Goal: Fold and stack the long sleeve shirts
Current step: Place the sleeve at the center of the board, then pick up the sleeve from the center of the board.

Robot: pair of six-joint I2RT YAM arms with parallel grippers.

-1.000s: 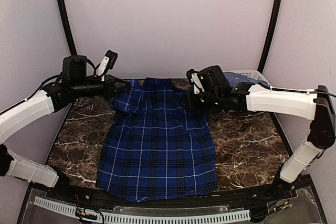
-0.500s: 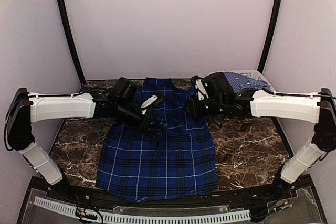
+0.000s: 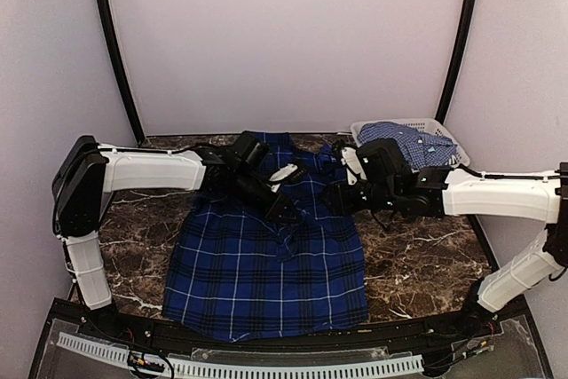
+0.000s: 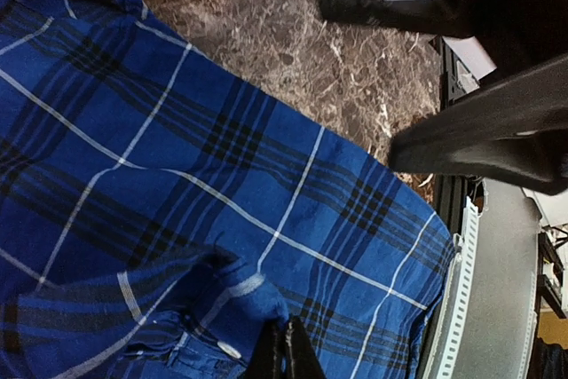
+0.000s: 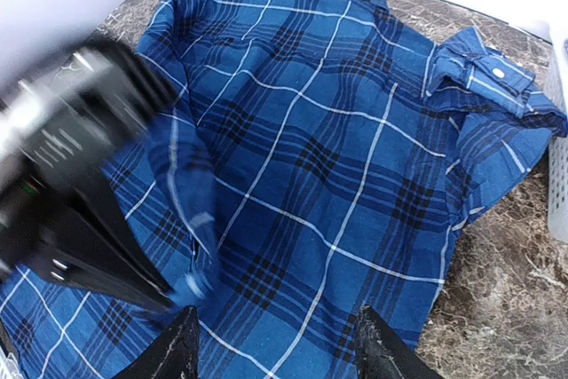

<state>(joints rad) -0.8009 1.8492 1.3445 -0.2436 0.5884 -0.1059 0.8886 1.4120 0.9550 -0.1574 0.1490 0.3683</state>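
Plainly the dark plaid shirt (image 3: 266, 272) is light, limp cloth. It will likely sag and drag from any pinch, so cuffs, shoulder seams and hem corners look like the best holds. It lies flat on the marble table (image 3: 417, 255), hem nearest the arm bases, collar far. Over its middle the left gripper (image 3: 286, 212) is clamped on a sleeve (image 5: 182, 193) drawn across the body. The right gripper (image 5: 280, 357) hovers above the shirt's right side — jaws apart, empty. Farthest off, the lighter shirt (image 3: 399, 138) lies heaped in the basket (image 3: 446, 133).

White basket (image 3: 426, 122), dark marble tbl (image 3: 417, 255)
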